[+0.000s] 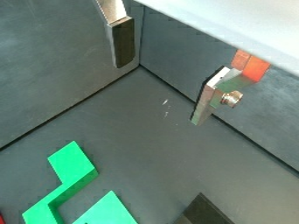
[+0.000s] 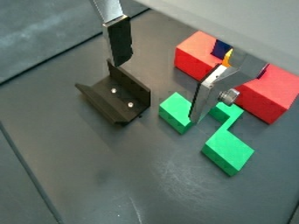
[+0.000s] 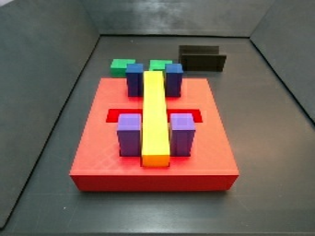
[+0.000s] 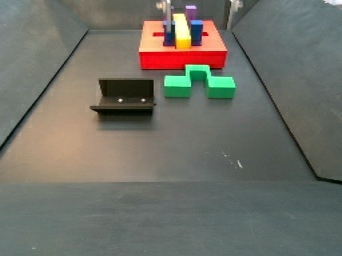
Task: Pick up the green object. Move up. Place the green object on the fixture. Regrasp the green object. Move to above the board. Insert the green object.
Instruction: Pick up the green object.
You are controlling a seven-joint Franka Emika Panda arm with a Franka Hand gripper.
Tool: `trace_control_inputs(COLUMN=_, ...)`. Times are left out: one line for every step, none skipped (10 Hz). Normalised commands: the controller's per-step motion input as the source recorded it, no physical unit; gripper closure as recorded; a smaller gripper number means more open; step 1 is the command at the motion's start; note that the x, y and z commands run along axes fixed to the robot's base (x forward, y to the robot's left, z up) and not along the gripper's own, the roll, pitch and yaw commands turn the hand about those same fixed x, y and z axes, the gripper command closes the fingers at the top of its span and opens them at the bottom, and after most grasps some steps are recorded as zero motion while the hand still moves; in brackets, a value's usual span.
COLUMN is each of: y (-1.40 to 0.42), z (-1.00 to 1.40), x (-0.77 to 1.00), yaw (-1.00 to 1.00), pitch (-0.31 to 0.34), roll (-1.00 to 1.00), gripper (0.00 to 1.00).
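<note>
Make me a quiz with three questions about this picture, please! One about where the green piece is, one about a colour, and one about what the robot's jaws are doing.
1. Where is the green object?
A. On the floor between the fixture and the board
B. On top of the board
C. Inside the fixture

2. What colour is the long bar on the board?
A. Blue
B. Yellow
C. Purple

3. What is the gripper doing?
A. Its jaws are shut on the green object
B. Its jaws are shut on the fixture
C. Its jaws are open and hold nothing

Answers:
1. A: a side view shows it lying on the dark floor, with the fixture to one side and the red board behind it.
2. B: the bar down the middle is yellow.
3. C: in both wrist views the fingers stand apart above the floor with nothing between them.
</note>
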Motion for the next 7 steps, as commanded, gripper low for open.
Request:
trace_control_inputs(y=-0.03, z=0.0, x=0.11, yaw=0.0, pitch=0.0, roll=0.0, gripper=0.0)
trace_control_inputs(y=-0.28, z=-0.21, x=0.0, yaw=-0.02, pitch=-0.07, roll=-0.01, gripper=0.0)
trace_control_inputs(y=-0.74, z=-0.33, x=0.08, yaw=0.07, pitch=-0.01, roll=0.04, gripper=0.0)
trace_control_inputs(y=-0.8, z=-0.34, x=0.13, yaw=0.07, pitch=0.0, roll=0.09, gripper=0.0)
trace_control_inputs(y=-0.84, z=-0.35, x=0.0, yaw=0.07, pitch=-0.01, roll=0.1, gripper=0.0)
trace_control_inputs(y=-0.83, z=-0.35, x=0.0, yaw=0.05, pitch=-0.031, roll=0.06, gripper=0.0)
trace_control_inputs(y=-0.8, z=-0.33, x=0.0, yaw=0.06, pitch=-0.06, roll=0.02, gripper=0.0)
